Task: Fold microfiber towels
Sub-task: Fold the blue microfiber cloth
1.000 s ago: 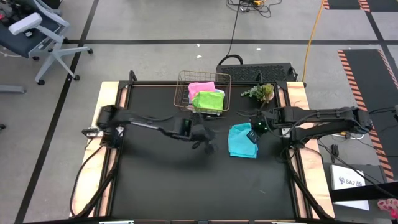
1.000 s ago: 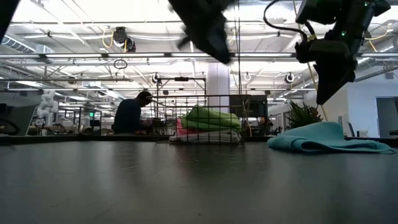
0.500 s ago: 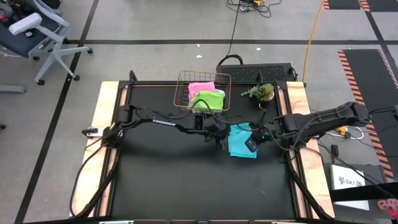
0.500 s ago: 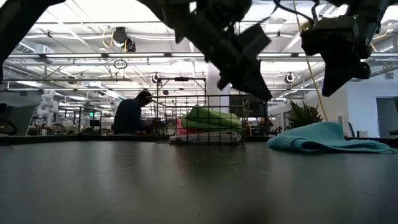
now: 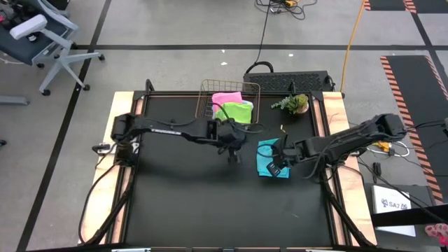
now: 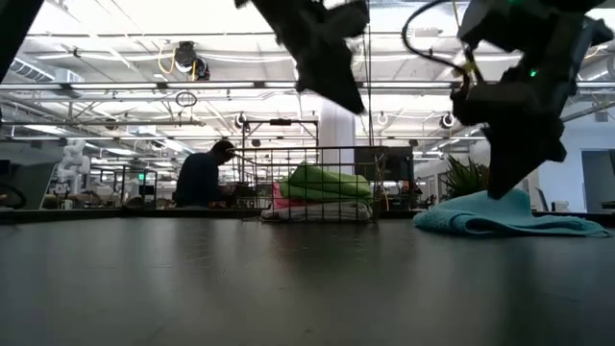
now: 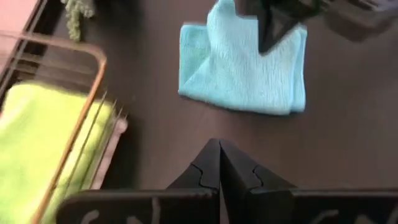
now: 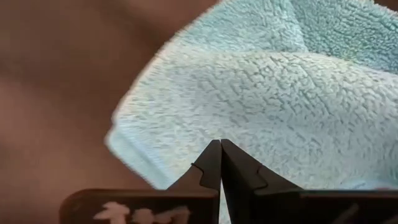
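A folded cyan-blue towel (image 5: 266, 150) (image 6: 524, 219) lies flat on the black table right of centre. My right gripper (image 5: 274, 170) (image 8: 221, 144) is shut, with nothing between its fingers, and points steeply down at the towel's near left part. My left gripper (image 5: 233, 157) (image 7: 219, 146) is shut too. It hangs high above the table (image 6: 336, 86), to the left of the towel and just in front of the basket. A lime green towel (image 5: 235, 113) and a pink one (image 5: 225, 99) lie stacked in the copper wire basket (image 5: 203, 98). My right gripper's shut fingertips come down slanting from the table's right onto the cyan towel's near left part (image 8: 186, 124). In the low view the tip (image 6: 502, 190) stands at the towel's top. Whether it touches the cloth I cannot tell.
The wire basket (image 6: 317, 183) stands at the far edge behind my left gripper. A small green plant (image 5: 294, 103) stands at the far right. Bare black table lies to the left and near side. A person shows in the room beyond the table (image 6: 202, 178).
My right gripper has come down and moved toward the table's near edge and left, from beside the cyan towel's right part to over its near left part, rolling its wrist. My left gripper swung right toward the towel, then back left and up. The towel lies as before.
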{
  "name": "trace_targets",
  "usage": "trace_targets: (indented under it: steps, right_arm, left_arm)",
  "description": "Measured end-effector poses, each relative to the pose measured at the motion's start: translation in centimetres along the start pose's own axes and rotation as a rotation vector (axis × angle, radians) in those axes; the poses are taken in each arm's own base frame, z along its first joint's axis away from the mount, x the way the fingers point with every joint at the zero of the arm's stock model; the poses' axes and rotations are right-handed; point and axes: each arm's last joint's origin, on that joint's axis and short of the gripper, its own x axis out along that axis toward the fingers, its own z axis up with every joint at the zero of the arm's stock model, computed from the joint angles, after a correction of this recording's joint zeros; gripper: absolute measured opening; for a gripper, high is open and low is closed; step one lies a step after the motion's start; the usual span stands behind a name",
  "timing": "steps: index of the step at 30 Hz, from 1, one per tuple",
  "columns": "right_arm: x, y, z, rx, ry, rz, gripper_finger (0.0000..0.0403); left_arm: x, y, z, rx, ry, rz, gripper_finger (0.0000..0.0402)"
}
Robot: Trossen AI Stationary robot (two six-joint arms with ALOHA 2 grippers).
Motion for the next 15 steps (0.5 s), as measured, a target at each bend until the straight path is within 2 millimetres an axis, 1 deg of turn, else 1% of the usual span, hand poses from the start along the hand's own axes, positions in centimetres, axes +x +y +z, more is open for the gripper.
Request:
trace_targets:
  steps: [6, 10, 15]
  right_arm:
    - [2.3, 0.4, 0.6, -0.032, 0.004, -0.023, 0.0]
    - [4.1, 1.1, 0.7, -0.037, 0.009, 0.004, 0.0]
    - [5.8, 2.5, 1.4, -0.007, -0.053, 0.109, 0.0]
  left_arm:
    - [-4.9, -0.1, -1.3, 0.002, 0.155, 0.002, 0.0004]
    - [-8.2, -0.5, -1.9, -0.029, 0.196, 0.01, 0.0005]
    - [-11.1, -1.2, -2.5, -0.033, 0.201, 0.039, 0.0005]
